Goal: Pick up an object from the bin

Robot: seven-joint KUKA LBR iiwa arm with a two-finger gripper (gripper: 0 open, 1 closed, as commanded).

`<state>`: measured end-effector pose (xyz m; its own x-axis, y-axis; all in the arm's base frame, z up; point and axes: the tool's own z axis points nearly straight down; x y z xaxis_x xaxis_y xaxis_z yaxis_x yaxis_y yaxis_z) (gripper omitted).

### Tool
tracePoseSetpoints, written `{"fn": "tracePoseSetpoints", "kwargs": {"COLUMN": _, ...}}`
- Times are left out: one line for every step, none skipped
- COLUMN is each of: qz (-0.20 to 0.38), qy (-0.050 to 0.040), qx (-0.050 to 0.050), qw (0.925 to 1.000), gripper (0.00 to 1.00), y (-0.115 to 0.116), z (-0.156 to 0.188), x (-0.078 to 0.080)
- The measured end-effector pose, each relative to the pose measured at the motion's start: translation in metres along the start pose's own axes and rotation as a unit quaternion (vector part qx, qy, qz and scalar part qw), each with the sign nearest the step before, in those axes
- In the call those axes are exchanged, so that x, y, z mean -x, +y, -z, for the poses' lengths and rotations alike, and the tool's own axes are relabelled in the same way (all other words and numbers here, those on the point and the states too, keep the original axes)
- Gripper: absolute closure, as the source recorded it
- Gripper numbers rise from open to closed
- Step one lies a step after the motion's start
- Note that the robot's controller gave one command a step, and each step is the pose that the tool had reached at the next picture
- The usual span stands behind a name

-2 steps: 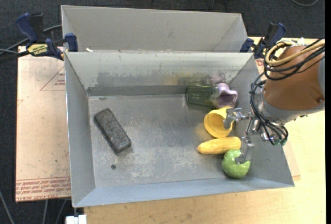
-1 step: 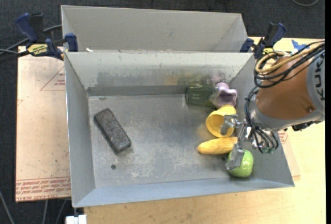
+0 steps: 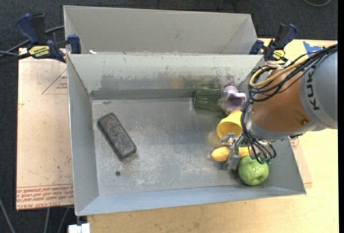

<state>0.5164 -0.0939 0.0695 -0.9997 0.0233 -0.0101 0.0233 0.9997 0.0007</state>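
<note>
My gripper (image 3: 235,154) is low in the bin's front right part, its fingers down among a small cluster. A small yellow rounded thing (image 3: 220,154) lies right at the fingertips, on their left. Just below and right sits a green apple-like ball (image 3: 252,171). A yellow cup (image 3: 229,125) lies on its side directly behind the gripper. Whether anything sits between the fingers is hidden by the gripper's own parts.
A dark green cup (image 3: 206,100) and a pale pink thing (image 3: 234,97) lie by the back wall. A dark grey block (image 3: 116,135) lies alone at the left. The arm's orange cover and cables hang over the right wall.
</note>
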Motion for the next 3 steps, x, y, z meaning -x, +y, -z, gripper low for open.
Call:
{"fn": "tracePoseSetpoints", "kwargs": {"qz": 0.000, "qy": 0.0000, "qx": 0.000, "qw": 1.0000, "gripper": 1.00, "y": 0.000, "z": 0.000, "x": 0.000}}
{"fn": "tracePoseSetpoints", "kwargs": {"qz": 0.002, "qy": 0.0038, "qx": 0.001, "qw": 1.0000, "gripper": 1.00, "y": 0.002, "z": 0.043, "x": -0.006}}
{"fn": "tracePoseSetpoints", "kwargs": {"qz": 0.006, "qy": -0.0013, "qx": 0.000, "qw": 1.0000, "gripper": 1.00, "y": -0.026, "z": 0.095, "x": 0.007}}
